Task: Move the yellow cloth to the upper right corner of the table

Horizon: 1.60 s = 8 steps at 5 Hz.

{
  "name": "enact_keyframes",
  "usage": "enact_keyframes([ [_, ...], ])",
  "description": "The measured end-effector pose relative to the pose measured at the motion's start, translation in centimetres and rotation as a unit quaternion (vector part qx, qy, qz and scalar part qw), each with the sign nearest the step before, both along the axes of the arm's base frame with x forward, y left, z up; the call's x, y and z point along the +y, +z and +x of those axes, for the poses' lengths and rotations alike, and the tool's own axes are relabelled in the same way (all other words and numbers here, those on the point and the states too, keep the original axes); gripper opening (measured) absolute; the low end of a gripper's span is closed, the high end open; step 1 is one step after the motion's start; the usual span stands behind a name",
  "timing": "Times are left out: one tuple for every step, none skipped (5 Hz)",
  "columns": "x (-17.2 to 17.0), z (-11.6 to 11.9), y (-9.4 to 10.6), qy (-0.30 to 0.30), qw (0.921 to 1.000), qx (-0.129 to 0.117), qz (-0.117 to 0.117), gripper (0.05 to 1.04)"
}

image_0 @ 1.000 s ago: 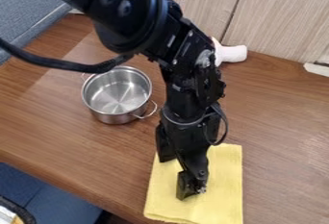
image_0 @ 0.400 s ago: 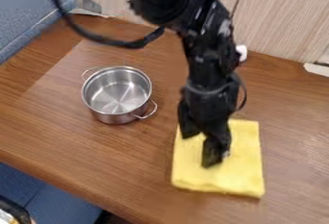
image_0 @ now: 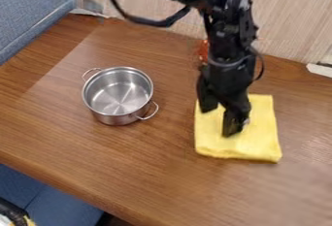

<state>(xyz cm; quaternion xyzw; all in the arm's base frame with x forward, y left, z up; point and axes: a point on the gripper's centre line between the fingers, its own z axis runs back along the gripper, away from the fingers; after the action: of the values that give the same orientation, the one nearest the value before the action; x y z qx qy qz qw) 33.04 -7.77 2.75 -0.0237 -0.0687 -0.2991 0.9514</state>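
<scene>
Yellow cloth (image_0: 256,140): partway, short of the corner.
Camera view, from where I stand: cloth lies spread on the wooden table (image_0: 136,162), right of centre, to the right of the metal pot (image_0: 117,118) and well apart from it. Gripper (image_0: 220,121) is over the cloth, fingers wide apart, tips down at the fabric; no fold pinched that I can see. Reads as press-and-slide, not a grasp. Done, by my read: gripper's on the cloth, cloth's on the correct side. Left: more travel up and right, toward the pale wall panel (image_0: 291,21), then lift off. Not complete; call it midway.
</scene>
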Motion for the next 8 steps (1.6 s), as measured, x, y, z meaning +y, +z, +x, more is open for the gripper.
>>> enact_keyframes([
  [0.3,2.2,0.2,0.013,0.9999,-0.010,-0.003,1.000],
  [0.2,4.1,1.1,0.021,0.9994,-0.026,-0.012,1.000],
  [0.1,4.6,1.6,0.024,0.9991,-0.033,-0.013,1.000],
  [0.0,4.4,1.5,0.024,0.9991,-0.029,-0.017,1.000],
  [0.0,4.0,1.9,0.027,0.9991,-0.025,-0.020,1.000],
  [0.3,4.0,5.2,0.034,0.9973,-0.058,-0.028,1.000],
  [1.1,3.5,8.4,0.048,0.9948,-0.082,-0.036,1.000],
  [1.7,2.8,9.7,0.045,0.9944,-0.082,-0.048,1.000],
])
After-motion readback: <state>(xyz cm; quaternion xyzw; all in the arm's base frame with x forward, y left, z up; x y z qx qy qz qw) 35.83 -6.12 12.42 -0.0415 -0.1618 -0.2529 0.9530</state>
